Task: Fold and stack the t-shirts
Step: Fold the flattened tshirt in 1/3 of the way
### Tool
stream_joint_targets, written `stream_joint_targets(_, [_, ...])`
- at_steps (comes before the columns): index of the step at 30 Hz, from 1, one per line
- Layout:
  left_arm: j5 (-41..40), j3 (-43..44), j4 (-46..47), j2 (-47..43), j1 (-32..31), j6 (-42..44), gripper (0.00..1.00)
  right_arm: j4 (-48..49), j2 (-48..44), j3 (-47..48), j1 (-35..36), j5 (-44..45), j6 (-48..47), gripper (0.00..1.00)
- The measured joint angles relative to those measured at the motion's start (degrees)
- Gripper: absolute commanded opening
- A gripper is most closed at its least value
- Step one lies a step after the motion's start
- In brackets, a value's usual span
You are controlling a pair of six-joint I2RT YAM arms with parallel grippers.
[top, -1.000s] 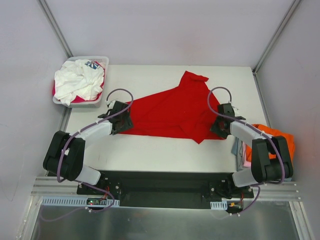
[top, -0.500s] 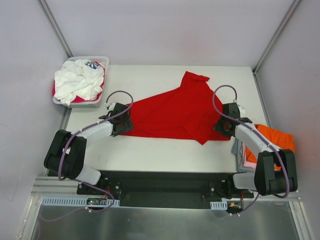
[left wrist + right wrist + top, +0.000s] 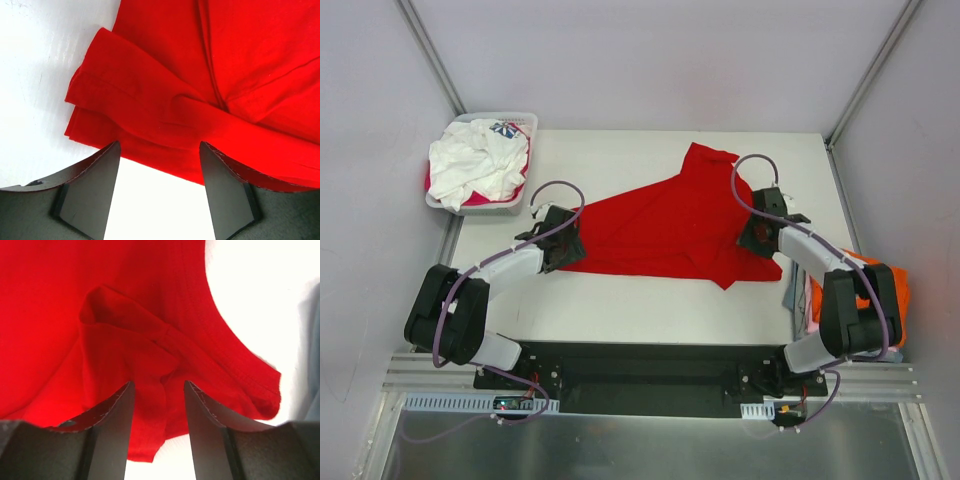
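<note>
Left gripper (image 3: 160, 150) and right gripper (image 3: 159, 385), jaws apart and empty, straddle opposite ends of the red t-shirt (image 3: 660, 225) at the table (image 3: 620, 300) middle. Flattening seems the step in hand; next, both should pinch cloth and pull.

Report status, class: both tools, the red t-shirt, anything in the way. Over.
Left tool open, straddling red t-shirt edge. Right tool open over a bunched fold. Shirt spread out, not yet flat. Nothing on it; laundry basket apart, far left.
</note>
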Motion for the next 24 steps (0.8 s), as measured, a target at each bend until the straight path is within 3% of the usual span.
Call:
stream_joint_targets(3, [0.00,-0.24,0.00,-0.35,0.00,0.09,0.64,0.46,2.32,0.42,0.00,-0.48,0.00,0.37])
stream_joint_targets(8, [0.00,-0.59,0.00,-0.79,0.00,0.46,0.60,1.20,4.94,1.03,0.00,-2.05,0.11,0.01])
stream_joint_targets(19, [-0.02,-0.72,-0.02,-2.34,0.00,0.98,0.55,0.72,6.01,8.79,1.16,-3.89,-0.55,0.01])
stream_joint_targets(24, [0.00,-0.72,-0.02,-3.67,0.00,1.01,0.55,0.22,8.72,17.03,2.64,-5.18,-1.31,0.01])
